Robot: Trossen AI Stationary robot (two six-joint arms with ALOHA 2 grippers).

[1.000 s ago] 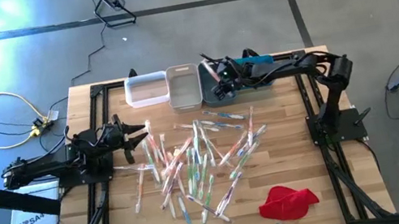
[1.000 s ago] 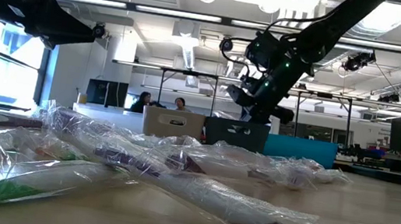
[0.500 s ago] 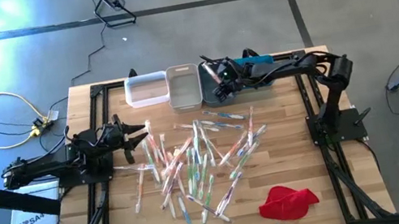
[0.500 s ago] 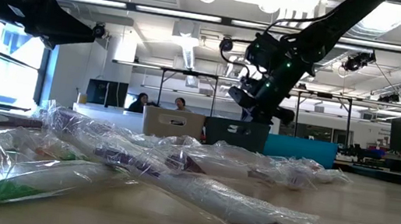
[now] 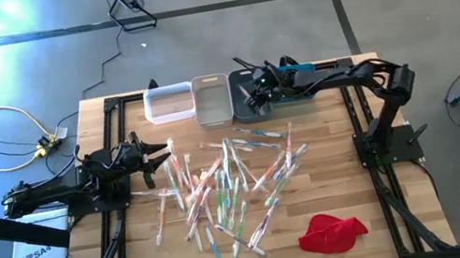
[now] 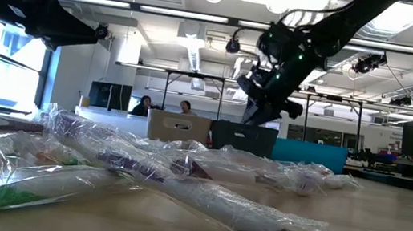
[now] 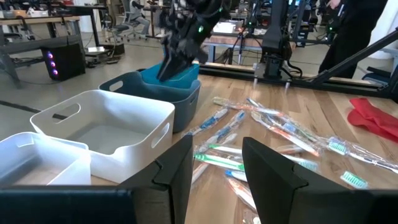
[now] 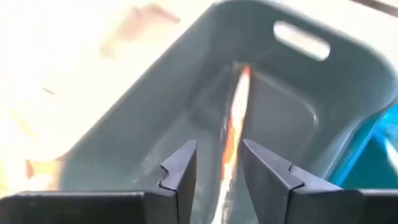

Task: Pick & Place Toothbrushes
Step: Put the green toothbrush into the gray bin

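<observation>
Several wrapped toothbrushes (image 5: 221,183) lie in a loose heap on the middle of the wooden table. My right gripper (image 8: 217,152) hangs open over the grey bin (image 8: 298,93) at the table's far edge. An orange-handled toothbrush (image 8: 233,118) lies lengthwise on the bin's floor. It shows in the gap between the fingers, apart from both. My left gripper (image 5: 163,150) waits open and level at the table's left side, short of the heap, with nothing between its fingers (image 7: 180,168).
A white bin (image 5: 168,102) and a beige bin (image 5: 211,99) stand left of the grey bin (image 5: 243,112), and a blue bin (image 5: 300,69) stands to its right, all along the far edge. A red cloth (image 5: 332,232) lies at the near right. People sit in the room beyond.
My right gripper has opened and let go of the toothbrush, which now lies in the grey bin. The gripper has then risen a little above the bin.
</observation>
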